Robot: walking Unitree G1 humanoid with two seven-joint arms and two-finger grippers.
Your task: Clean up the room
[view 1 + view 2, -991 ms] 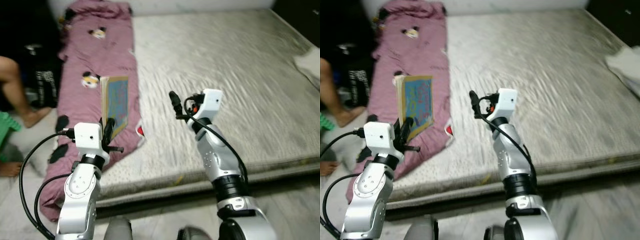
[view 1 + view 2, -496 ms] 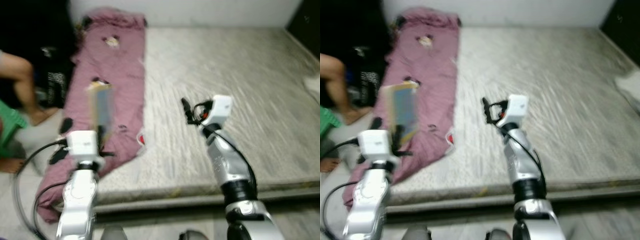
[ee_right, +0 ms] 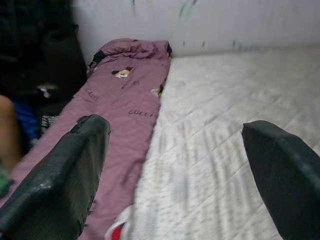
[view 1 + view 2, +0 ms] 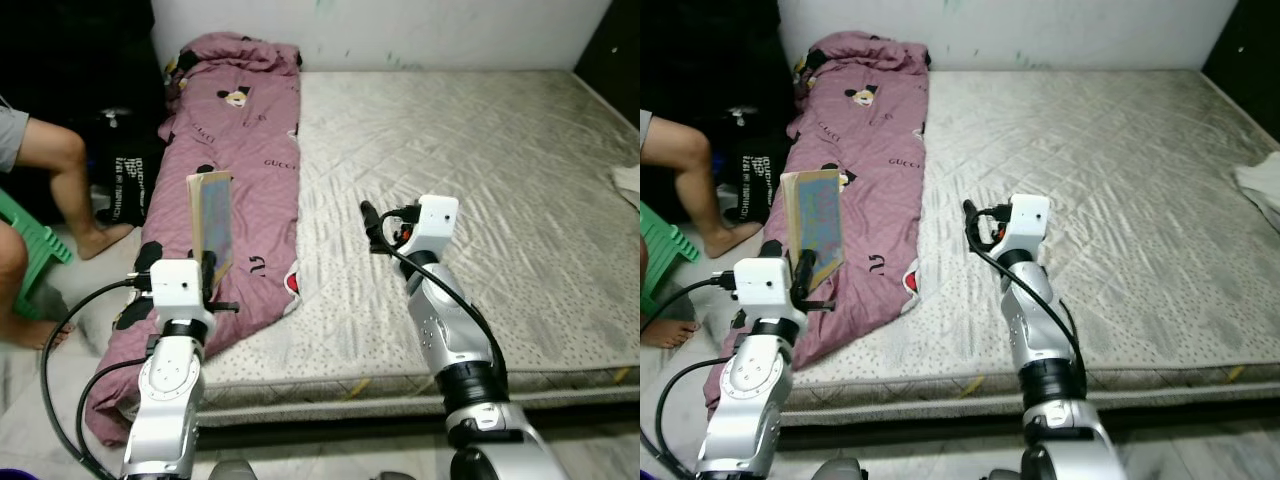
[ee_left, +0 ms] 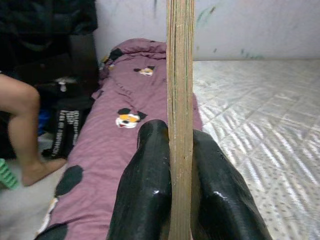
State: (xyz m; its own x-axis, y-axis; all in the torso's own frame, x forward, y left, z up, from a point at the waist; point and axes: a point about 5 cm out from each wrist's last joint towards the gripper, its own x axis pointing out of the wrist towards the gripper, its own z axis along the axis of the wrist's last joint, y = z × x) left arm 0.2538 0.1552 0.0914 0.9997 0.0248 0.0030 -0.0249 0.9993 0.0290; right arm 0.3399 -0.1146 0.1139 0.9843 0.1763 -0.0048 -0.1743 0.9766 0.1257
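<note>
— Holding what, exactly?
— The left gripper (image 4: 207,268) clamped a thin book (image 4: 212,222) upright above the pink blanket (image 4: 240,150) at the mattress (image 4: 480,150) edge.
— And the other?
— The right gripper (image 4: 368,222) hovered over the mattress, fingers spread wide, empty.

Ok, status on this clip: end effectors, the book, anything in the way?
Left end effector shut on book, held upright over pink quilt. Right end effector open, empty, above mattress. Person's leg close on the left.
</note>
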